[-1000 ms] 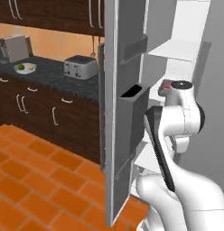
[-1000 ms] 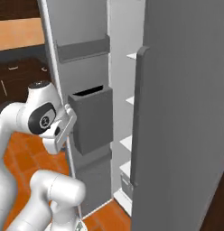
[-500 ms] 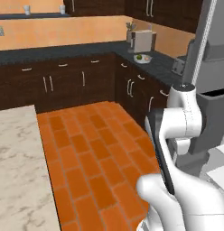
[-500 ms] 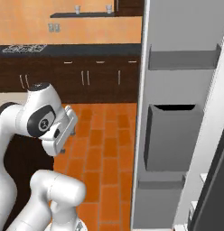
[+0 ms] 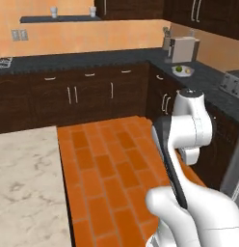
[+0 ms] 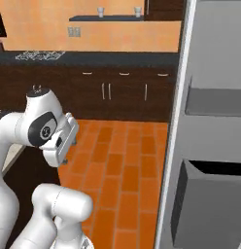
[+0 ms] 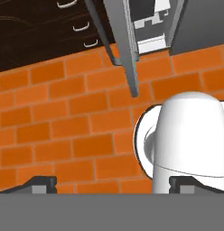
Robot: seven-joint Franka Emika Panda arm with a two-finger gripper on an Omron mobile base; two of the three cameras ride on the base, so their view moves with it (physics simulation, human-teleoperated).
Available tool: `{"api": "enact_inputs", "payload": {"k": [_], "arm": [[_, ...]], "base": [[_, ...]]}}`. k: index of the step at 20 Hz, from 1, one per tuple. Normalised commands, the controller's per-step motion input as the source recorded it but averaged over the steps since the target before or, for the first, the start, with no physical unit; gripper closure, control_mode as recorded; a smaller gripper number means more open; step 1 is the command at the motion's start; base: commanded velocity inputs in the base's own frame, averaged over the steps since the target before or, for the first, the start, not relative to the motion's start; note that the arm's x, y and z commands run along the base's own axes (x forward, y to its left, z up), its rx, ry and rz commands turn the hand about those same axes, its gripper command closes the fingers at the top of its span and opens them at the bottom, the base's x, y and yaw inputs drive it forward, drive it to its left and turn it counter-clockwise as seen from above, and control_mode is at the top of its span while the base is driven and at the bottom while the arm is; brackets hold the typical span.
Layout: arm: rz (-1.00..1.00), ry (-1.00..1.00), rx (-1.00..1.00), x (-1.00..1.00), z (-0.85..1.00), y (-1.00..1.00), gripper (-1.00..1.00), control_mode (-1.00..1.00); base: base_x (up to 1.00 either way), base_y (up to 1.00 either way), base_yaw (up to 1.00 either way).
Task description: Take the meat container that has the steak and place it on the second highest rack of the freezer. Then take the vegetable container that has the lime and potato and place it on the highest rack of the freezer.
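Freezer [image 6: 210, 146] door open, bins showing, ready for containers. Gripper [image 7: 111, 187] points down at orange floor [image 5: 112, 173], 2 tips apart, holding nothing. Arm tucked for driving.

Orange brick floor [image 5: 107, 169] is spreading across the middle. Dark wood cabinets [image 5: 83, 96] are running along the 12 o'clock side under a dark bench [image 5: 83, 59], with an orange wall [image 5: 92, 36] rising behind. A pale marble island [image 5: 25, 188] is sitting at 8 o'clock.
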Motion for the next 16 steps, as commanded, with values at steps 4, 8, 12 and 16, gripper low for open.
{"api": "enact_inputs", "payload": {"k": [4,8,12,16], "arm": [[0.00,0.00,0.00,0.00,0.00,0.00,-1.00,1.00],[0.00,0.00,0.00,0.00,0.00,0.00,-1.00,1.00],[0.00,0.00,0.00,0.00,0.00,0.00,-1.00,1.00],[0.00,0.00,0.00,0.00,0.00,0.00,-1.00,1.00]], "base": [[1.00,0.22,0.00],[1.00,0.11,0.00],[1.00,0.00,0.00],[1.00,0.00,0.00]]}}
